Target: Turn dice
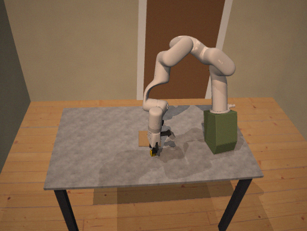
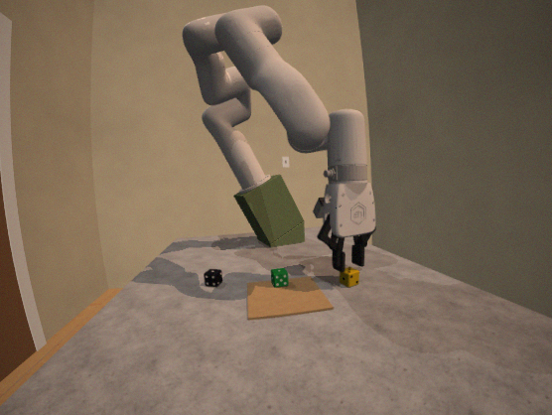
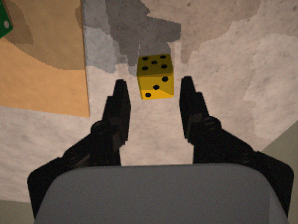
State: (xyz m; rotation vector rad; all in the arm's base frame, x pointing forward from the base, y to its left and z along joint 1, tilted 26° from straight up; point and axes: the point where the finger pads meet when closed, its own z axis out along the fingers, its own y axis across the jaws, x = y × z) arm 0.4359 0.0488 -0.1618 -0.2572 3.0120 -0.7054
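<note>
The yellow die (image 3: 156, 76) lies flat on the grey table top, just off the right side of the tan mat (image 2: 288, 298); it also shows in the exterior and top views (image 2: 349, 277) (image 1: 152, 152). My gripper (image 2: 348, 262) is open and empty. It points straight down, and its fingertips hover just above the yellow die without touching it. The green die (image 2: 279, 277) sits on the mat at its far edge, and its corner shows in the wrist view (image 3: 5, 22). The black die (image 2: 212, 277) lies on the table to the left of the mat. The arm hides the green and black dice in the top view.
The arm's green base block (image 1: 221, 131) stands at the back right of the table. The mat (image 1: 143, 138) lies flat near the table's middle.
</note>
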